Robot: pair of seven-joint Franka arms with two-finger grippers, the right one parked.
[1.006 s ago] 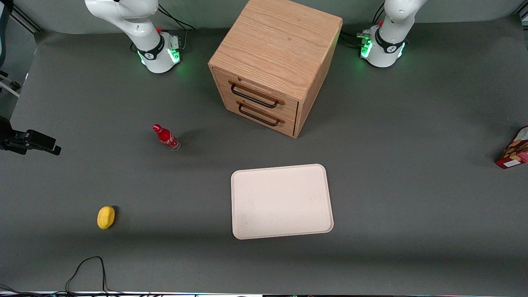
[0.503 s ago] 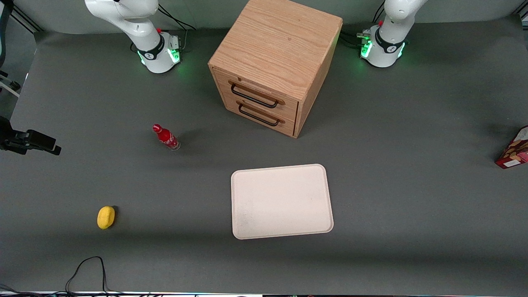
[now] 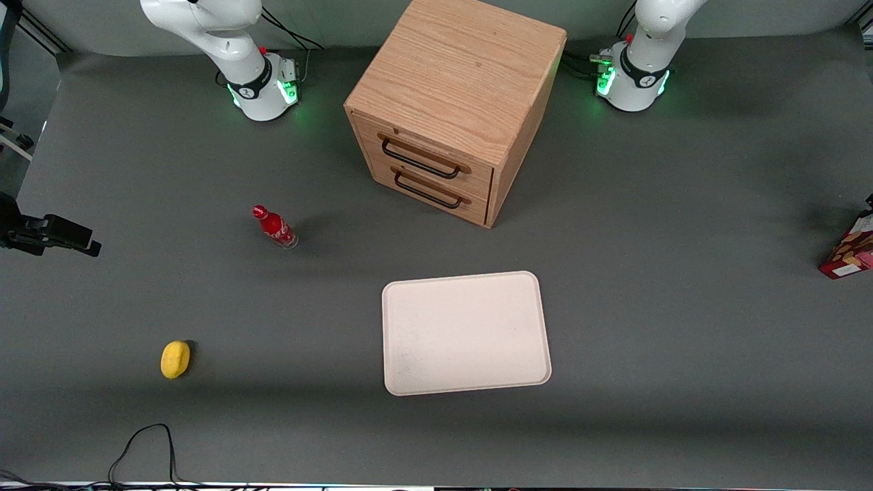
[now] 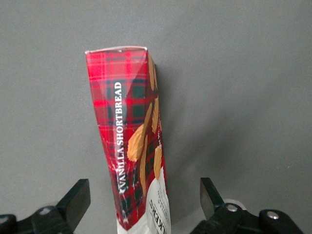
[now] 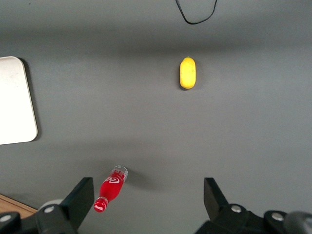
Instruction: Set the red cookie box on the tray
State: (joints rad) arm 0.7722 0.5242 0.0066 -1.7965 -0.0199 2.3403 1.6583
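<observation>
The red cookie box (image 3: 849, 249), plaid red with a white label and cookie pictures, stands on the grey table at the working arm's end, cut off by the front view's edge. In the left wrist view the cookie box (image 4: 129, 136) rises between the two black fingers of my left gripper (image 4: 144, 189). The gripper is open, with a wide gap to the box on either side and neither finger touching it. The cream-white tray (image 3: 466, 333) lies flat in the middle of the table, nearer the front camera than the cabinet, with nothing on it.
A wooden two-drawer cabinet (image 3: 453, 109) stands between the arm bases. A small red bottle (image 3: 274, 227) and a yellow object (image 3: 175, 359) sit toward the parked arm's end. A black cable (image 3: 143, 443) loops near the table's front edge.
A dark bit of the working arm now shows at the front view's edge just above the cookie box, and the shadow beside the box has deepened. Nothing else moved.
</observation>
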